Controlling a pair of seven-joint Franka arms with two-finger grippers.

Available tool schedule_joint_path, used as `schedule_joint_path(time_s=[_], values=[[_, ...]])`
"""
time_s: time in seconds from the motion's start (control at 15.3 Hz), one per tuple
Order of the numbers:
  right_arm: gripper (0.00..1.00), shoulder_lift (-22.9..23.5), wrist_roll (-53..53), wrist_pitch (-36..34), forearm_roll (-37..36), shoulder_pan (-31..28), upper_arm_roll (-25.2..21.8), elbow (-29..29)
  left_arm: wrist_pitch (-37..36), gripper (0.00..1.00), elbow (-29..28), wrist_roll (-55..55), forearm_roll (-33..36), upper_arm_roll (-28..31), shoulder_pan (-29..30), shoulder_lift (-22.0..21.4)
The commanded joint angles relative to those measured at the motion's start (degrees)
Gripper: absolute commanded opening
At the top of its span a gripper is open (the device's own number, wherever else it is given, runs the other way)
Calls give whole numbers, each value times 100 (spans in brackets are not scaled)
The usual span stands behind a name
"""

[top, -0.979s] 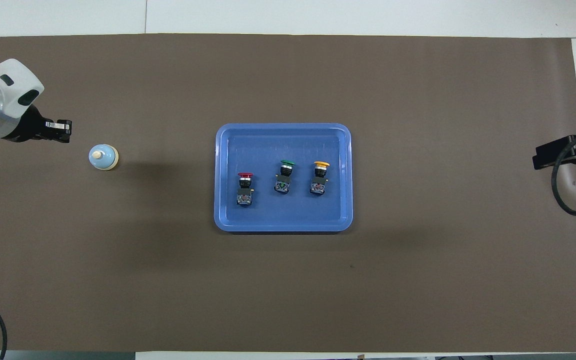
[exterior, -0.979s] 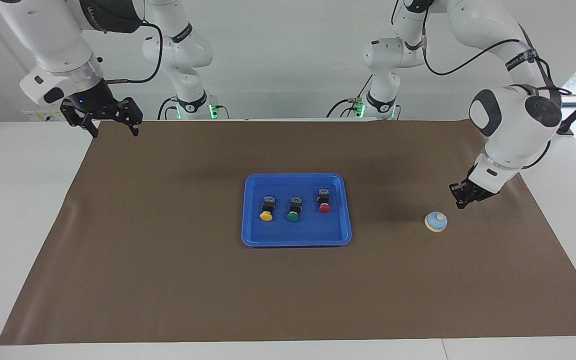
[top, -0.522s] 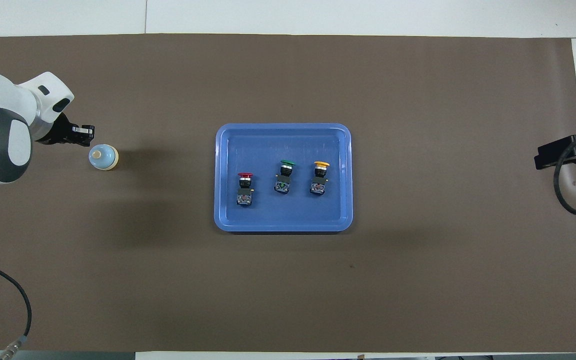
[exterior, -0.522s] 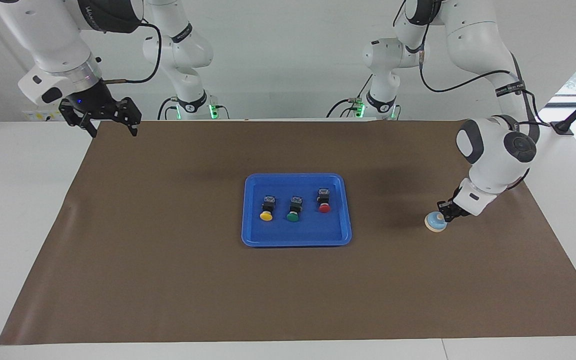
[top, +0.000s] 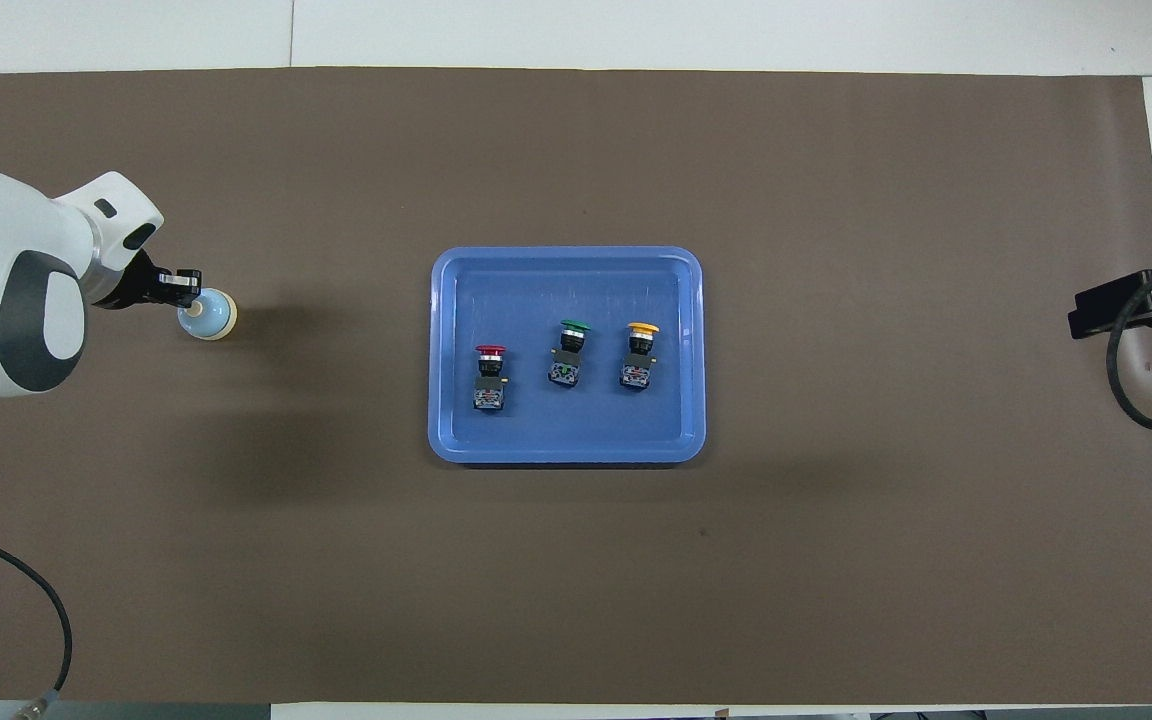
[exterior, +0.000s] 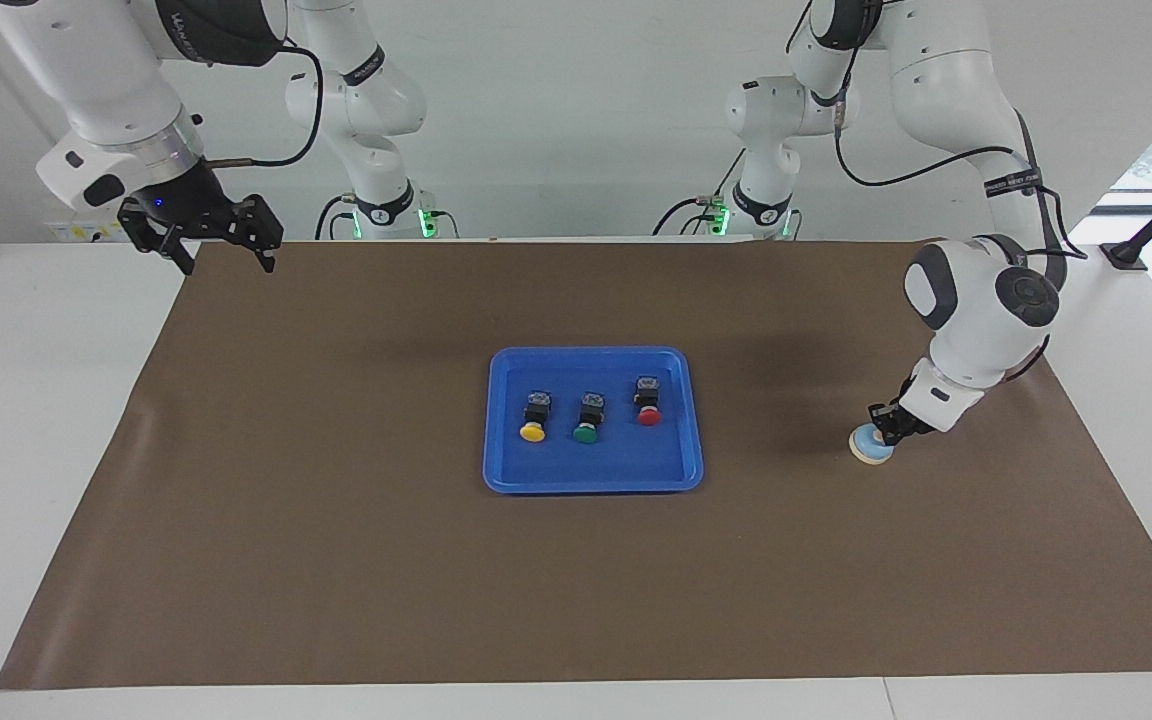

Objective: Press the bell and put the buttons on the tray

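Left gripper [exterior: 886, 424] pressing down on bell [exterior: 871, 446] toward left arm's end of brown mat [exterior: 336, 560]; finger gap impossible to tell. Blue tray [exterior: 496, 470] sitting mid-mat, holding 3 buttons: yellow button [exterior: 533, 419], green button [exterior: 587, 420], red button [exterior: 648, 403]. Right gripper [exterior: 221, 255] waiting over mat corner, claw spread wide. Arm lettering unreadable.

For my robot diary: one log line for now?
left claw: on bell | right claw: waiting, open | buttons: three in tray
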Motion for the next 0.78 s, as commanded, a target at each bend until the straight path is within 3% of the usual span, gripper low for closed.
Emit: schedule_joint_path(time_s=[0.0, 0.13, 0.2, 0.26, 0.33, 0.39, 0.59, 0.72], values=[[100, -113, 6, 49, -45, -70, 52, -127, -540, 0, 188, 22, -62, 39, 22, -293], [100, -113, 6, 49, -45, -70, 52, -127, -1217, 6, 347, -4, -62, 47, 31, -662], [100, -113, 14, 49, -45, -70, 52, -136, -1420, 20, 365, -13, -62, 47, 40, -847], [100, -113, 6, 49, -45, -70, 52, -127, -1596, 43, 374, -13, -62, 47, 40, -1057], [100, -113, 6, 49, -45, -61, 52, -127, -1737, 80, 365, -13, -62, 47, 40, -1277], [100, -113, 6, 49, -45, -70, 52, -127, -1878, 100, 365, -13, -62, 47, 40, -1497], [100, -113, 6, 49, -45, -61, 52, -136, -2422, 100, 443, -13, -62, 47, 110, -1920], [100, -113, 6, 49, -45, -70, 52, -127, -2852, 100, 689, -13, -62, 47, 110, -1930]])
